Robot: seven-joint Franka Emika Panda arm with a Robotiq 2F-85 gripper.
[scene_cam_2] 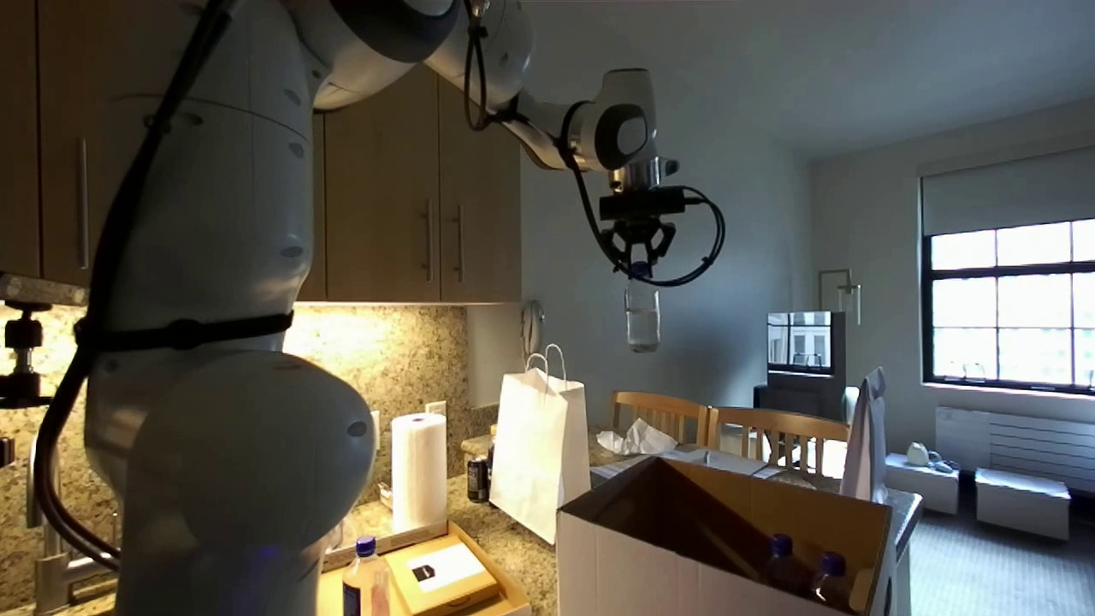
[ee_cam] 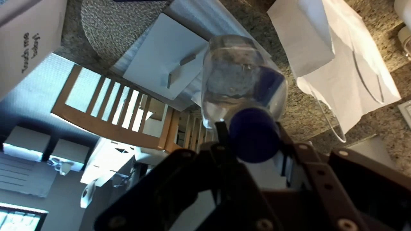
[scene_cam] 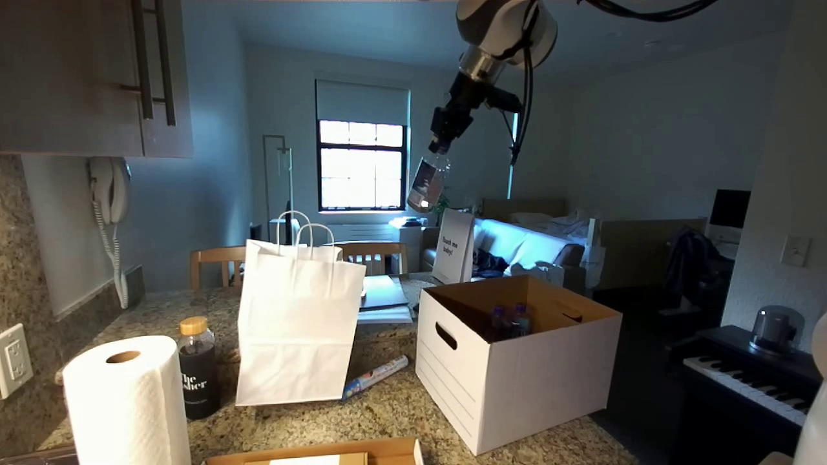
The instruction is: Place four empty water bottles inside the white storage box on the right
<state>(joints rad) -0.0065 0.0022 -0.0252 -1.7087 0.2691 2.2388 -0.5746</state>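
Speckled counter (scene_cam: 407, 416) fills the near side of a dim room (scene_cam: 646, 129), and we judge ourselves on the third delivery: our tool (scene_cam_2: 640, 263) pinches one water bottle (scene_cam_2: 642, 325) near its cap (ee_cam: 253, 136), tilted in the air and clear of the white storage box (scene_cam: 549, 378). Two capped bottles (scene_cam_2: 828, 586) show inside that box, while a fourth bottle (scene_cam_2: 368, 582) waits outside it. Next, we should carry ours over the box, lower it beside those two, then let go.

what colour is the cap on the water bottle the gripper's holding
Dark blue; the bottle cap shows best in the wrist view.
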